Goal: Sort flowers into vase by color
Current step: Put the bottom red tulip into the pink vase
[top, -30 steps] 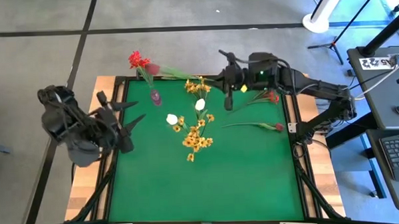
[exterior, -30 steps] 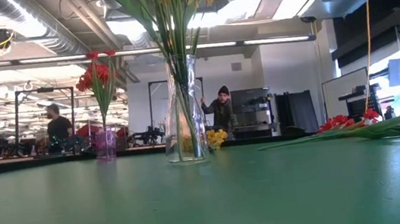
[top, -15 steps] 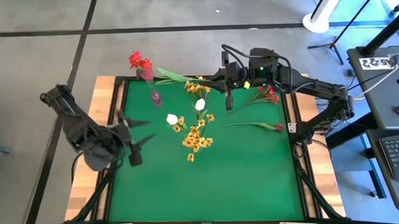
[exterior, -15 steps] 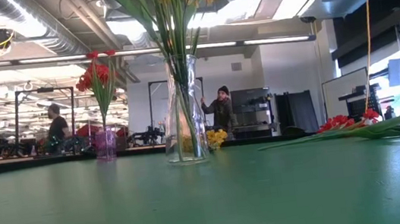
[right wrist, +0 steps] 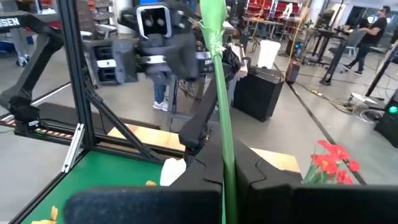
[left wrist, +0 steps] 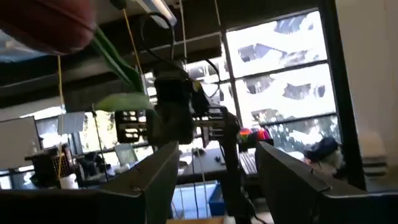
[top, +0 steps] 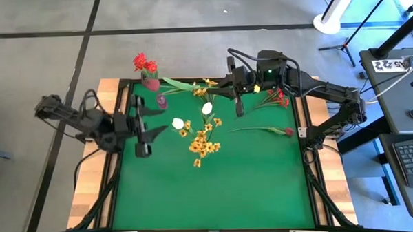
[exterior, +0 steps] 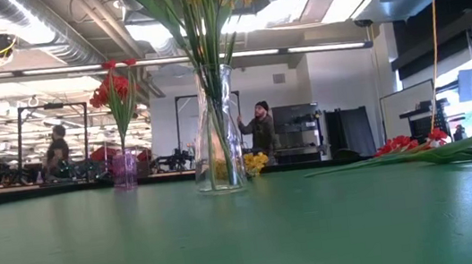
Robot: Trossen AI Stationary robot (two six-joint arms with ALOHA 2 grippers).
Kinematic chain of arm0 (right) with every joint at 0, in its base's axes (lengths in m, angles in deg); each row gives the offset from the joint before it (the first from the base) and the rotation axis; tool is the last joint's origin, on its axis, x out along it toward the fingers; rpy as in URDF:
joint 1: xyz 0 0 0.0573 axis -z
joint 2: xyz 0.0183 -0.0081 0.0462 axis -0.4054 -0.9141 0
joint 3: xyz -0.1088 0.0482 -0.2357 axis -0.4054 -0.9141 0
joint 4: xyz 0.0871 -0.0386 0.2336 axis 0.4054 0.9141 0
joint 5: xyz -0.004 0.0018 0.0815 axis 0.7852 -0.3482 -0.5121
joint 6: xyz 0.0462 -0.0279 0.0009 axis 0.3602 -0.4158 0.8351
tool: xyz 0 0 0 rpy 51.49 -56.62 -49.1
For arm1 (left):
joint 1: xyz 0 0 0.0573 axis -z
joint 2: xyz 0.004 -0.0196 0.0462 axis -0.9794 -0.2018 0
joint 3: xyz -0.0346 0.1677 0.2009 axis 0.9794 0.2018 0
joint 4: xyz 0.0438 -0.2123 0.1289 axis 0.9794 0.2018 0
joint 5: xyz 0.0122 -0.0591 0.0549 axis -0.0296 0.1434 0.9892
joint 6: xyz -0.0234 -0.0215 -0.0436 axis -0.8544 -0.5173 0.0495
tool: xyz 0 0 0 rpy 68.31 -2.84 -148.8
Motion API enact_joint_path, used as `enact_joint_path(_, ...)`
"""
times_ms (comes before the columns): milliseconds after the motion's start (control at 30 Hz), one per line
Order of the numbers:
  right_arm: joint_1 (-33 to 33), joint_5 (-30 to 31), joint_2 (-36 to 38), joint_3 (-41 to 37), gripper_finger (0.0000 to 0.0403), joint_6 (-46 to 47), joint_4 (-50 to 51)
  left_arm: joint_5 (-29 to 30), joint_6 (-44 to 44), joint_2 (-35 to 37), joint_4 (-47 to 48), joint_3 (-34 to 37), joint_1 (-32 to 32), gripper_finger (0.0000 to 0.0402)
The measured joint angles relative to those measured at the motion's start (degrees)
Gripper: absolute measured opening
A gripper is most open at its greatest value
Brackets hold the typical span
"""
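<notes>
A green flower stem (right wrist: 219, 106) is clamped in the right gripper (top: 231, 84); the left gripper (top: 146, 123) is held with fingers spread.

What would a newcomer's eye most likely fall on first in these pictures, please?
Probably the clear vase of yellow flowers standing mid-table, its stems rising out of the low view. Next, the right gripper at the far edge, shut on a long green stem whose dark-red bud reaches toward the open left gripper. A small purple vase with red flowers stands at the far left corner.
</notes>
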Motion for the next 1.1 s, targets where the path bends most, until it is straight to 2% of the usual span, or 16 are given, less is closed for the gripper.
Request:
enact_joint_path(200, -0.09, -2.37, -0.19, 0.02, 0.0000, 1.53, -3.38, -13.62, -6.92, -3.14, -1.64, 0.09, -11.05, 0.0207)
enact_joint_path(367, -0.07, -2.69, -0.33, 0.02, 0.0000, 1.91, -4.13, -19.48, -7.62, -8.59, -11.22, 0.13, -15.97, 0.0207)
enact_joint_path(500, -0.07, -2.69, -0.33, 0.02, 0.0000, 1.92, -4.17, -21.91, -7.62, -12.22, -19.94, 0.13, -18.50, 0.0207)
enact_joint_path(667, -0.08, -2.82, -0.73, 0.02, 0.0000, 2.34, -4.16, -25.94, -10.94, -15.30, -25.93, 0.13, -21.22, 0.0207)
enact_joint_path(1100, -0.04, -3.71, -4.38, 0.02, 0.0000, 2.80, -5.16, -25.47, -15.37, -18.45, -31.97, 0.13, -24.38, 0.0207)
